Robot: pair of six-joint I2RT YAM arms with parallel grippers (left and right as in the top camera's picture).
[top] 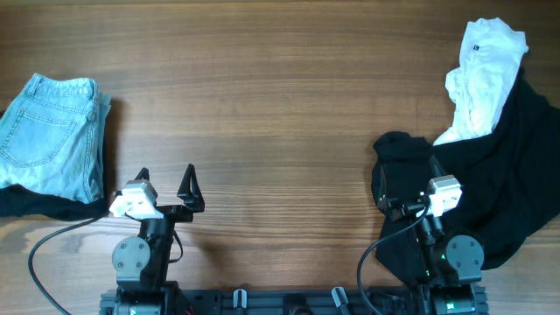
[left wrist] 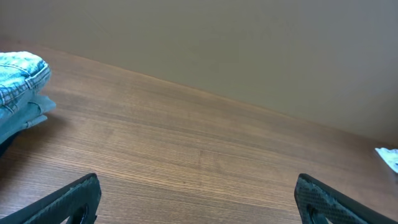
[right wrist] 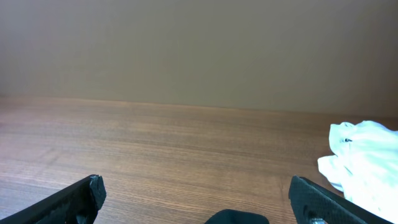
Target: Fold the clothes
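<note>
Folded light-blue denim (top: 52,131) lies at the far left, on top of a black garment (top: 35,206). A crumpled white garment (top: 483,79) lies at the back right, overlapping a large rumpled black garment (top: 516,175). My left gripper (top: 166,173) is open and empty over bare table, right of the denim. In the left wrist view the gripper (left wrist: 199,202) shows the denim (left wrist: 18,81) at the left edge. My right gripper (top: 407,172) is open over the near-left part of the black garment. The right wrist view of it (right wrist: 198,199) shows a black fold (right wrist: 236,218) between the jaws and the white garment (right wrist: 364,165) to the right.
The wooden table (top: 280,114) stretches between the two clothing piles. Both arm bases stand at the front edge. A plain wall rises behind the table's far edge in the wrist views.
</note>
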